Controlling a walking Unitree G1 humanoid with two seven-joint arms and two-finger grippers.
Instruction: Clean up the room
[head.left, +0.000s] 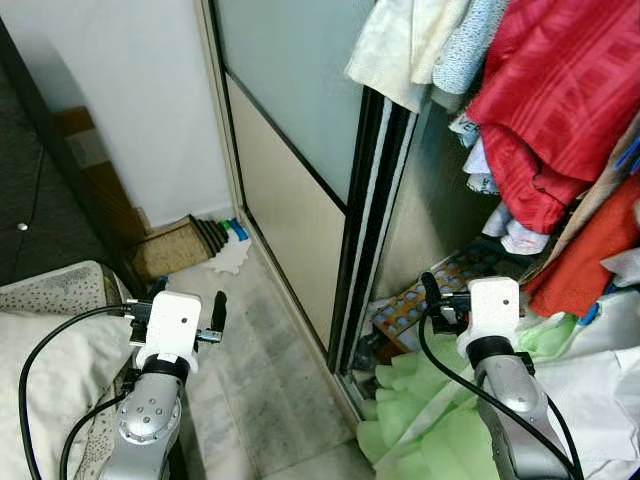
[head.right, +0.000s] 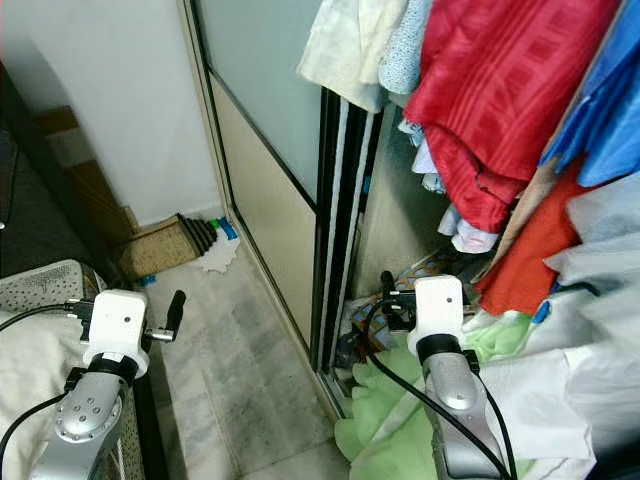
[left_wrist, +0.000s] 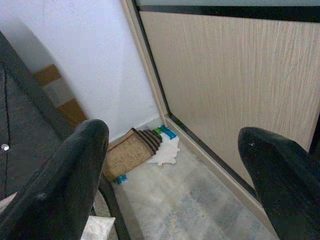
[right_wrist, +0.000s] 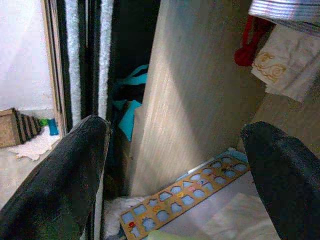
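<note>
I stand before an open wardrobe. Red garments (head.left: 560, 110) and pale clothes (head.left: 410, 40) hang over its opening. A light green cloth (head.left: 420, 400) lies heaped at the wardrobe's foot, spilling onto the floor. Behind it a wooden shape-puzzle board (right_wrist: 185, 195) leans on the wardrobe floor. My right gripper (right_wrist: 175, 130) is open and holds nothing, raised above the green cloth and facing the wardrobe's inside. My left gripper (left_wrist: 172, 135) is open too, above the marble floor beside the bed. A white rag (head.left: 232, 258) lies on the floor in the far corner.
The sliding door (head.left: 290, 200) with its black track stands between the two arms. A folded woven mat (head.left: 175, 248) leans in the far corner by the white wall. The bed (head.left: 50, 330) is at my left. White fabric (head.left: 600, 380) piles at the right.
</note>
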